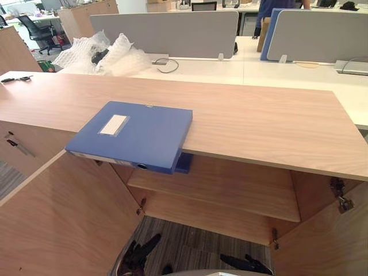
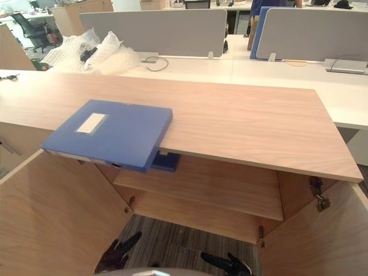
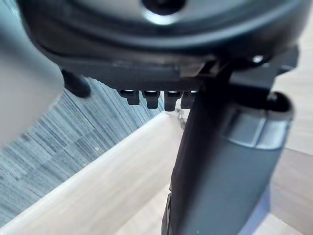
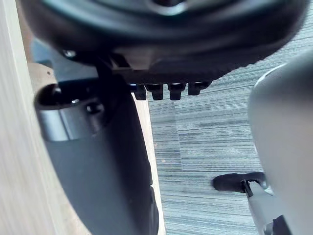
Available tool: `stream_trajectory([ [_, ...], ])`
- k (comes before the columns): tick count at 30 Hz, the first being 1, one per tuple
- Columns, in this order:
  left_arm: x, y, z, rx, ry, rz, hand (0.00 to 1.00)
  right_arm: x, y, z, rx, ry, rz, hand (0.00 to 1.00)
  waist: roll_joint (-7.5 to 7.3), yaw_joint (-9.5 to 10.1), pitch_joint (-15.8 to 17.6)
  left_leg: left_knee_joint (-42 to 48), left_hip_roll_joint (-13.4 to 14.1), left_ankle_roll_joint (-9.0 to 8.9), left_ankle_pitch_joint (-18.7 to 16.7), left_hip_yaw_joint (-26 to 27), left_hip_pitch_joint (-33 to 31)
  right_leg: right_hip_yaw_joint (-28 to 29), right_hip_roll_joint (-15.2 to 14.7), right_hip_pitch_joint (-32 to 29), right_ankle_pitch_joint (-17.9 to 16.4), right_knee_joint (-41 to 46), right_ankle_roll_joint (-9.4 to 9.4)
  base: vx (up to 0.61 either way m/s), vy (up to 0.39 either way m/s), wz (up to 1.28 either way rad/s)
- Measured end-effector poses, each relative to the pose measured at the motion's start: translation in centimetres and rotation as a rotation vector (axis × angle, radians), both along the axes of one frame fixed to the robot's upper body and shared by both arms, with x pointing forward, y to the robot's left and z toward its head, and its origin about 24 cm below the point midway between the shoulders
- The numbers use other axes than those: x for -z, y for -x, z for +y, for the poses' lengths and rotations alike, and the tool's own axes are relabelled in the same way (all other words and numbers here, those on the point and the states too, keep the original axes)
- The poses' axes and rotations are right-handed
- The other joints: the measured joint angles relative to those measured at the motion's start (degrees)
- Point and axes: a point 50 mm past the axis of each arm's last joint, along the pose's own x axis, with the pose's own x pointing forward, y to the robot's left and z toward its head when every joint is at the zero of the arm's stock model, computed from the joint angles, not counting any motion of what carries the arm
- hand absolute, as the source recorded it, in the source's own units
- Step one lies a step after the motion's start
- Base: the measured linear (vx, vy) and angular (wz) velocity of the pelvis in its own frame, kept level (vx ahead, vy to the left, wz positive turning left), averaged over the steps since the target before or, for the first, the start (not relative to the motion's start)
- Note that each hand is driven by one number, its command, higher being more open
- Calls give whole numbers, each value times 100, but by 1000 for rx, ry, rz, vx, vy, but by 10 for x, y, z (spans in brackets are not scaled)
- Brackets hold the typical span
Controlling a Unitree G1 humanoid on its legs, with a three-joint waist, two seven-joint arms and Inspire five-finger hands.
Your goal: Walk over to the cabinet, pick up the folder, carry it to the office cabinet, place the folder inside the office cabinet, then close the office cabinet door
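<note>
- Blue folder (image 1: 135, 133) lies flat on the wooden surface (image 1: 259, 115) that tops the cabinet, white label (image 1: 114, 124) facing up. Its near corner and spine overhang the front edge, above the open compartment.
- Both cabinet doors stand open: left door (image 1: 63, 218), right door (image 1: 328, 241). A bare shelf (image 1: 230, 187) runs across the inside. A small blue thing (image 1: 184, 163) sits just under the folder's overhang; what it is, I cannot tell.
- Left robot hand (image 1: 138, 253) and right robot hand (image 1: 244, 264) hang low over the carpet in front of the cabinet, well apart from the folder. Fingers are loose and hold nothing.
- Handling, as a judgement: it looks like a rigid box-type file with hard, flat covers and square edges, so it should not flex. The plastic skin is likely smooth and may slip under a light pinch. Weight depends on the contents, which are hidden. It is not fragile.
- Where to take hold: the overhanging spine edge is the easy entry, thumb on top and fingers beneath. A finger hole (image 1: 142, 166) shows in the spine. A two-handed hold on opposite sides would keep it level.
- Risk: pushing on it could tip it off the edge.
</note>
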Motion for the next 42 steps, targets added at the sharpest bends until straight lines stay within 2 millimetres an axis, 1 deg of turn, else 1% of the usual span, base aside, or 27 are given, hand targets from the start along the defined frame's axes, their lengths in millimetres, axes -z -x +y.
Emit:
stream_trajectory([
  [1, -2, -3, -1, -2, 3, -19, 100, 0, -1, 0, -6, 1, -2, 100, 3, 16, 4, 0, -7, 4, 8, -2, -27, -1, -5, -24, 0, -2, 0, 0, 0, 0],
  [3, -13, -12, -1, -12, -6, -87, 100, -1, -3, 2, -23, 0, -9, 100, 16, 49, 23, -2, -40, 18, 43, -18, -146, -17, -31, -125, -1, -11, 1, -8, -6, 2],
  [4, -16, -14, -1, -14, -12, -102, 100, -1, -4, 2, -23, 0, -11, 100, 21, 55, 40, -2, -52, 18, 44, -25, -154, -24, -44, -126, -2, -16, 2, -17, -8, 7],
  [6, -31, -21, 2, 1, -55, -170, 100, -1, -5, 3, -38, 0, -15, 100, 48, 77, 61, -2, -108, 32, 54, -66, -171, -68, -72, -117, -4, -21, 6, -15, -4, 10],
  [8, -39, -24, 6, 10, -89, -202, 100, -2, -7, 5, -55, -2, -17, 100, 50, 104, 62, -2, -139, 47, 66, -110, -185, -112, -93, -106, -7, -20, 10, -11, 0, 13],
  [9, -45, -26, 8, 14, -111, -223, 100, -2, -7, 7, -63, -6, -17, 100, 50, 140, 62, -2, -147, 50, 77, -133, -195, -161, -106, -99, -11, -21, 18, -17, 0, 15],
  [10, -54, -31, 9, 27, -140, -262, 100, -1, -6, 10, -64, -14, -19, 100, 43, 235, 61, -2, -155, 60, 95, -152, -207, -217, -139, -97, -24, -24, 40, -23, -10, 14],
  [11, -62, -36, 9, 54, -182, -286, 100, -1, -5, 10, -70, -14, -18, 100, 37, 291, 62, -2, -171, 65, 108, -178, -220, -248, -156, -84, -38, -34, 63, -36, -14, 21],
  [12, -77, -44, 9, 76, -245, -339, 100, -1, -2, 10, -71, -13, -15, 100, 31, 368, 56, 3, -204, 59, 135, -254, -259, -328, -179, -73, -61, -46, 101, -37, -16, 24],
  [13, -85, -46, 10, 86, -293, -357, 100, -1, -2, 10, -71, -13, -15, 100, 28, 370, 53, 3, -216, 45, 145, -288, -284, -360, -181, -74, -69, -49, 114, -45, -11, 27],
  [15, -108, -55, 13, 112, -445, -420, 100, -1, 0, 10, -69, -13, -15, 100, 28, 417, 51, 6, -250, 42, 179, -355, -339, -405, -191, -71, -91, -80, 151, -50, -4, 18],
  [16, -114, -56, 15, 113, -480, -434, 100, -1, 0, 10, -69, -13, -14, 100, 29, 425, 47, 7, -258, 38, 182, -365, -348, -413, -194, -66, -97, -94, 161, -56, 3, 11],
  [18, -135, -61, 22, 125, -652, -455, 100, -1, 0, 10, -68, -14, -16, 100, 37, 437, 13, 32, -296, 18, 194, -435, -418, -504, -214, -59, -126, -147, 207, -63, 4, 14],
  [19, -140, -62, 23, 125, -689, -460, 100, -1, 0, 10, -69, -15, -16, 100, 36, 441, 9, 32, -307, 13, 197, -447, -427, -532, -221, -57, -136, -153, 223, -64, 15, 13],
  [21, -153, -62, 28, 132, -822, -453, 100, -1, 2, 11, -67, -18, -13, 100, 28, 481, -16, 31, -345, -22, 179, -477, -425, -558, -247, -16, -173, -196, 274, -54, 30, 8],
  [23, -161, -60, 33, 117, -916, -426, 100, -1, 5, 12, -67, -24, -1, 100, 4, 509, -104, 23, -379, -29, 191, -511, -431, -610, -262, 16, -185, -242, 287, -36, 30, 11],
  [26, -175, -52, 46, 76, -1067, -387, 100, 0, 8, 15, -66, -32, 6, 100, -37, 505, -205, 1, -397, -8, 247, -597, -451, -720, -257, 30, -201, -238, 291, -5, 15, 14],
  [28, -189, -40, 59, 18, -1233, -323, 100, 0, 10, 18, -81, -35, 12, 100, -77, 523, -281, 0, -402, -11, 255, -625, -469, -786, -255, 29, -203, -237, 289, 16, 23, 10],
  [30, -198, -36, 65, -9, -1336, -285, 100, 1, 10, 20, -100, -34, 17, 100, -93, 525, -310, 0, -410, -17, 260, -656, -486, -848, -253, 30, -207, -238, 284, 15, 13, 10],
  [31, -207, -33, 69, -34, -1418, -268, 100, 1, 11, 22, -117, -39, 22, 100, -119, 553, -331, -1, -417, -24, 262, -684, -494, -867, -251, 33, -210, -235, 282, 13, 12, 10],
  [32, -211, -33, 70, -40, -1455, -262, 100, 1, 12, 24, -123, -41, 24, 100, -131, 567, -343, -2, -420, -25, 263, -698, -500, -882, -250, 34, -211, -234, 281, 14, 12, 17],
  [33, -221, -32, 69, -57, -1530, -263, 100, 1, 12, 26, -127, -47, 24, 100, -162, 571, -370, -3, -437, -27, 267, -757, -517, -957, -249, 42, -222, -231, 283, 11, 5, 16],
  [35, -230, -33, 66, -62, -1612, -270, 100, 1, 12, 27, -132, -49, 24, 100, -169, 571, -374, -5, -453, -26, 268, -788, -523, -994, -253, 53, -234, -231, 284, 3, 5, 12],
  [36, -239, -35, 61, -69, -1661, -293, 100, 1, 11, 28, -144, -49, 22, 100, -173, 572, -377, -7, -468, -32, 275, -794, -530, -1008, -263, 56, -264, -235, 263, -2, 11, 5],
  [37, -243, -35, 59, -75, -1682, -307, 100, 1, 11, 29, -150, -49, 20, 100, -183, 572, -383, -7, -481, -36, 280, -797, -538, -1017, -272, 53, -286, -240, 256, -8, 9, 5],
  [39, -258, -40, 49, -67, -1762, -379, 100, 1, 10, 30, -160, -48, 13, 100, -198, 570, -424, -15, -511, -47, 334, -827, -630, -1082, -278, 8, -363, -293, 238, -21, -7, 8],
  [42, -266, -48, 38, 0, -1855, -462, 100, 1, 9, 29, -160, -46, 9, 100, -180, 542, -447, -17, -500, -71, 390, -910, -688, -1173, -228, 8, -404, -346, 211, -23, -34, 12],
])
